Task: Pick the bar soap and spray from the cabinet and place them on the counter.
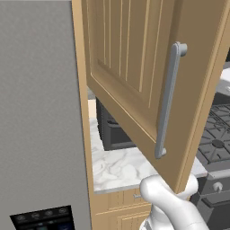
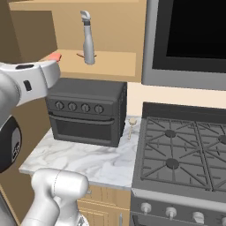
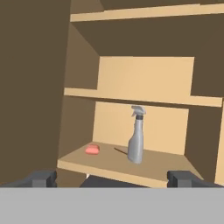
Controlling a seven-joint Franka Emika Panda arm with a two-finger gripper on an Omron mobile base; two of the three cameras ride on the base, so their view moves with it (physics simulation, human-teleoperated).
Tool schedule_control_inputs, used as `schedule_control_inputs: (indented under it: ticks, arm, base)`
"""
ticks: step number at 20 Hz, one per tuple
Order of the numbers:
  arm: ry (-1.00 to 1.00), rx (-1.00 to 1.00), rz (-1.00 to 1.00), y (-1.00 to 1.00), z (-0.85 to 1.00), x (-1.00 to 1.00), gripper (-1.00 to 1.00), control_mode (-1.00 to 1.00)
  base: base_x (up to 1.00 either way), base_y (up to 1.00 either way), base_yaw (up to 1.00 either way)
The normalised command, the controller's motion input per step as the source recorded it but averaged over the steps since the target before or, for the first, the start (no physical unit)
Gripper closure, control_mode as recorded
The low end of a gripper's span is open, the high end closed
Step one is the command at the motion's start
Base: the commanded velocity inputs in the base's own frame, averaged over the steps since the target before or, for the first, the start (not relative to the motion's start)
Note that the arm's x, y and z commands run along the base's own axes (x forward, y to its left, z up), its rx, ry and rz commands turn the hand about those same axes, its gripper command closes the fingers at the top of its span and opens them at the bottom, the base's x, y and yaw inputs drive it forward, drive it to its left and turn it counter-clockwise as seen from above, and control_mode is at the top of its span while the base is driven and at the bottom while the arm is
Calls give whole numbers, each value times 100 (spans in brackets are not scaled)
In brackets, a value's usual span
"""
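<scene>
Cabinet (image 3: 144, 78) stands open; gripper (image 3: 111, 179) spread wide, empty, should advance level toward bar soap (image 3: 92, 149), just left of upright spray (image 3: 136, 136).

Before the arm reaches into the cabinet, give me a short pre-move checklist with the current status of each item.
1. Cabinet door swung open: ok.
2. Spray upright on the bottom shelf: ok.
3. Soap on the same shelf, apart from the spray: ok.
4. Tool open and holding nothing: ok.
5. Tool facing the shelf from outside, not yet at either item: ok.
6. Bare counter in front of the toaster oven for setting things down: ok.
</scene>
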Motion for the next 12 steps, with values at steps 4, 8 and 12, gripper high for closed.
schedule_control_inputs:
  ticks: [4, 8, 12]
  arm:
    - [0, 0, 0, 0, 0, 30, -100, -100]
    - [-2, 0, 0, 0, 0, 21, -100, -100]
    - [-2, 0, 0, 0, 0, 18, -100, -100]
  base:
    - [0, 0, 0]
    - [0, 0, 0]
    - [0, 0, 0]
